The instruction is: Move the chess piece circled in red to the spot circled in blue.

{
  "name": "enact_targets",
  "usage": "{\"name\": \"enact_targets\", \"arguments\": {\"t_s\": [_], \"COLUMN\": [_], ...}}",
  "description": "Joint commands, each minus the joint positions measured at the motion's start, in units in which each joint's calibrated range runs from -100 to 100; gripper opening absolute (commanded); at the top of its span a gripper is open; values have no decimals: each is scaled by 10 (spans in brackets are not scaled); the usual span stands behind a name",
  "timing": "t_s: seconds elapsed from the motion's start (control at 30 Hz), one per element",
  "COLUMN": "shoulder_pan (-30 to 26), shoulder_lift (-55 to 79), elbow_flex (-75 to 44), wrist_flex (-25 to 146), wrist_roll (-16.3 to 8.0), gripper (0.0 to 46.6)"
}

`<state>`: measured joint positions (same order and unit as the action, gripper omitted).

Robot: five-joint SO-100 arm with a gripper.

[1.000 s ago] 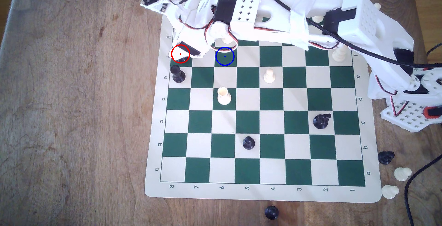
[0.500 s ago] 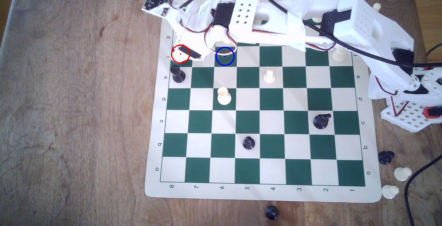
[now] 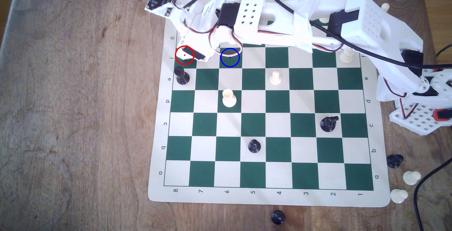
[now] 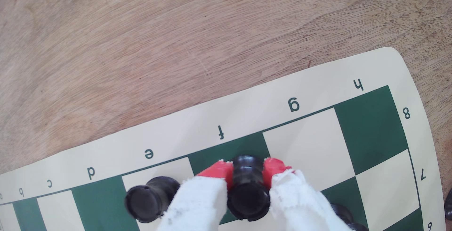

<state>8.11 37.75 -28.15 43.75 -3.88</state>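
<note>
Since half a second ago I have barely shifted: my arm (image 3: 269,23) lies across the far edge of the board (image 3: 266,198) in the same pose, and nothing on the squares has moved. Against the picture a full second back, my wrist sits a touch lower.

My hand (image 4: 247,172) is closed on the chess piece (image 4: 248,191). In the wrist view the red fingertips (image 4: 221,172) press its narrow waist from both sides, with white cloth wrapping behind them. The piece is a short black rook shape with a flat-topped round head, standing on the dark green square at file f beside the board's edge. From the exterior view my hand (image 3: 193,52) covers it inside the red ring, so I cannot tell whether its base has left the square.

The spot (image 3: 230,57), the blue-ringed green square, is two squares toward the exterior view's right, partly under my wrist cables. The other black rook (image 3: 182,75) stands just beside the gripped one on file e. The wooden desk (image 3: 73,99) shows beyond the board.
</note>
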Motion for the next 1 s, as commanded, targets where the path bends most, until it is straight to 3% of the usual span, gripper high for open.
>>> {"name": "enact_targets", "arguments": {"t_s": [0.0,0.57,0.97], "shoulder_pan": [-7,10,-6], "shoulder_lift": [-34,-161,-378], "elbow_flex": [-50,-30,315], "wrist_flex": [-3,2,-65], "wrist_roll": [-3,8,13], "gripper": [5,3,4]}}
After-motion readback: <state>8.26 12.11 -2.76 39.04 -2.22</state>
